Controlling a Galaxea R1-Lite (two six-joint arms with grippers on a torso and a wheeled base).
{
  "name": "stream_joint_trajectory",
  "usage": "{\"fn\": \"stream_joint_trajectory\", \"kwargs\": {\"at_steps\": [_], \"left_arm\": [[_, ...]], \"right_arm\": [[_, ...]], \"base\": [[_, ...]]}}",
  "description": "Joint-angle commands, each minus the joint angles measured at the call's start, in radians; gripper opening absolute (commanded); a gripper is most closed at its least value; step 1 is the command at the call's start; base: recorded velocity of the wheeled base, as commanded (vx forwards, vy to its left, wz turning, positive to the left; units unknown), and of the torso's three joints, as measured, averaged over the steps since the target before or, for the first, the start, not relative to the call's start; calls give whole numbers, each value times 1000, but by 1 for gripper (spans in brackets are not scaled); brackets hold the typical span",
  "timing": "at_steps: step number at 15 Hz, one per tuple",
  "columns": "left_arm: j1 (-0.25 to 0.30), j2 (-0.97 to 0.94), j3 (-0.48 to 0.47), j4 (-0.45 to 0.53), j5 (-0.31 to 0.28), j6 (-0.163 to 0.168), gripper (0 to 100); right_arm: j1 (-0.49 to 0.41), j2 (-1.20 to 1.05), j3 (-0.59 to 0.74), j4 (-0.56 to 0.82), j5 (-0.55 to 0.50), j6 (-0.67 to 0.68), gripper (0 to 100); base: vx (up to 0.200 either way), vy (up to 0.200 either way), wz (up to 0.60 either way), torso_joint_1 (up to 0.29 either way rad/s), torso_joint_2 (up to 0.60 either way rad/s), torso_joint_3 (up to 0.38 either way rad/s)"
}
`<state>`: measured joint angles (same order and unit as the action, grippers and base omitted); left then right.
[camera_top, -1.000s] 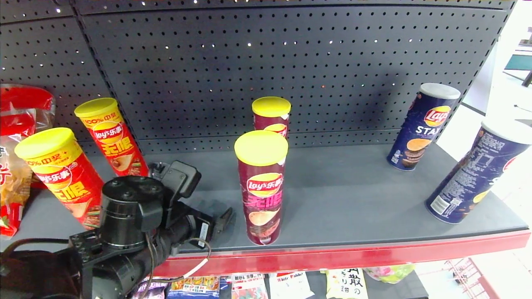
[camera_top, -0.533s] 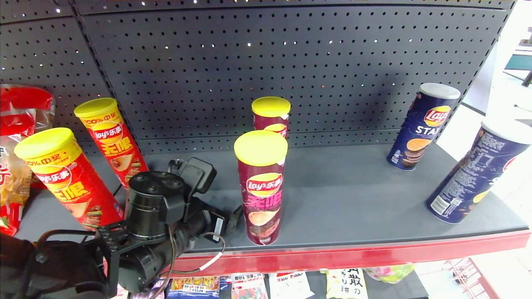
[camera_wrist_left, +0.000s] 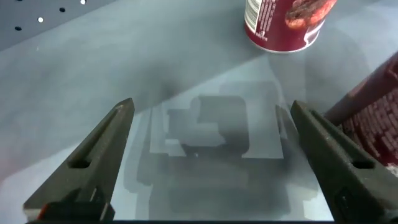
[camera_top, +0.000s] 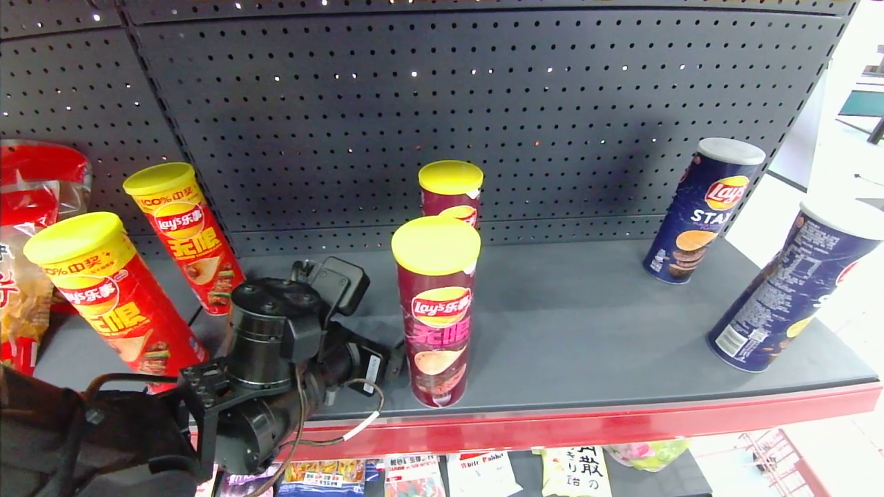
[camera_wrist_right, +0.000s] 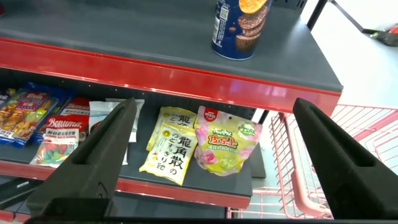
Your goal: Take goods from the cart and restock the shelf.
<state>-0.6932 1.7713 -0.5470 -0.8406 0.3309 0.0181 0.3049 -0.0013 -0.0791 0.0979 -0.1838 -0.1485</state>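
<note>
- Two maroon cans with yellow lids are standing one behind the other in the middle of the grey shelf (camera_top: 587, 331). The front maroon can (camera_top: 436, 310) is sitting near the red front edge, and the rear maroon can (camera_top: 450, 190) is standing close to the perforated back panel.
- Both are showing a round red-and-yellow logo. The front one is also carrying pink characters and a picture of a crisp.
- I am holding my left tool (camera_wrist_left: 211, 109) low over the shelf, jaws spread wide and gripping nothing. The front maroon can (camera_wrist_left: 379, 93) is standing just beside one finger, and the rear can's base (camera_wrist_left: 283, 25) is showing farther ahead.
- Two red cans with yellow lids and yellow characters are standing to my left: the near red can (camera_top: 103, 290) and the far red can (camera_top: 183, 228).
- Two dark blue cans with pale lids are standing to my right. The far blue can (camera_top: 701, 207) is facing me with its logo and white lettering. The near blue can (camera_top: 787, 290) is turning its fine-print side toward me.
- I am holding my right tool (camera_wrist_right: 214, 106) in front of the lower shelf, jaws wide open and empty.
- A yellow snack bag (camera_wrist_right: 174, 146) and a pink-and-green snack bag (camera_wrist_right: 227, 140) are lying there side by side.
- The red wire cart (camera_wrist_right: 292, 155) is standing to the right, below the shelf's end.
</note>
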Motion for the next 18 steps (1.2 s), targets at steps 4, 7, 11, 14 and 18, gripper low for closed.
{"fn": "stream_joint_trajectory", "kwargs": {"at_steps": [4,7,11,14,18], "left_arm": [[-12,13,-14,0,10,-1,100],[-11,13,-14,0,10,-1,100],[-11,-15,10,-17,31,-30,100],[-9,-148,101,-31,56,-50,100],[-8,-536,260,106,59,-21,100]], "right_arm": [[0,1,-1,0,0,0,100],[0,1,-1,0,0,0,100],[0,1,-1,0,3,0,100],[0,1,-1,0,9,-2,100],[-1,6,-1,2,7,-9,100]], "base": [[0,0,0,0,0,0],[0,0,0,0,0,0],[0,0,0,0,0,0],[0,0,0,0,0,0],[0,0,0,0,0,0]]}}
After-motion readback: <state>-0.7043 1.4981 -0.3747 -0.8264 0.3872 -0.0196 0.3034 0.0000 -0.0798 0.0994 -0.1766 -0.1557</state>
